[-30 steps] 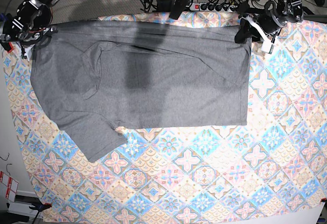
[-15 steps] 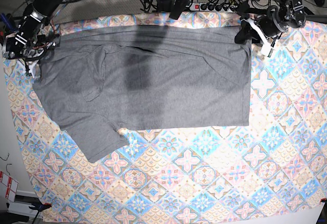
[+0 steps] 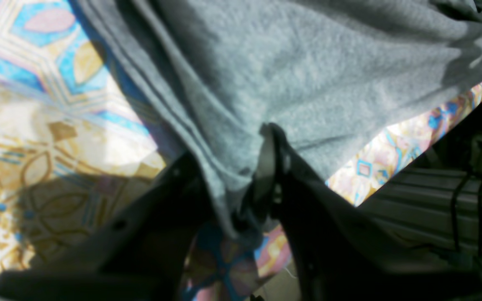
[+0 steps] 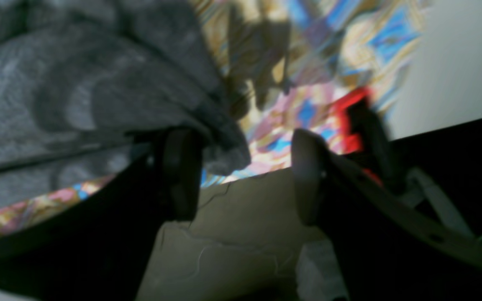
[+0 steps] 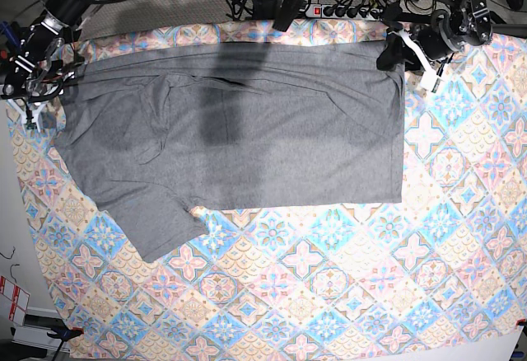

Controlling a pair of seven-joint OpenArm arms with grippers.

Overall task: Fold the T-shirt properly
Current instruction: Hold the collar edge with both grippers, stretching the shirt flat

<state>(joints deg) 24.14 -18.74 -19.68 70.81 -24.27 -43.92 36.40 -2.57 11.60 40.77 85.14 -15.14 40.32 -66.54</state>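
The grey T-shirt [image 5: 247, 130] lies folded lengthwise across the far half of the patterned tablecloth [image 5: 329, 278], one sleeve [image 5: 156, 221] sticking out at the front left. My left gripper [image 5: 394, 53] is at the shirt's far right corner. In the left wrist view its fingers [image 3: 184, 184] stand slightly apart, with the hemmed corner [image 3: 228, 188] pinched between them. My right gripper [image 5: 34, 104] is at the shirt's far left edge. It [image 4: 243, 179] is open, and the shirt's edge [image 4: 224, 154] hangs beside one pad without being clamped.
A power strip [image 5: 346, 11] and cables lie beyond the table's far edge. A red clamp [image 4: 356, 121] grips the cloth at the table's edge near my right gripper. Grey floor [image 4: 232, 251] shows below that edge. Bare tablecloth fills the near half.
My right gripper opened wide, let go of the shirt's left edge and drew back to the left. The left gripper kept hold of the right corner. The shirt's left edge settled flat.
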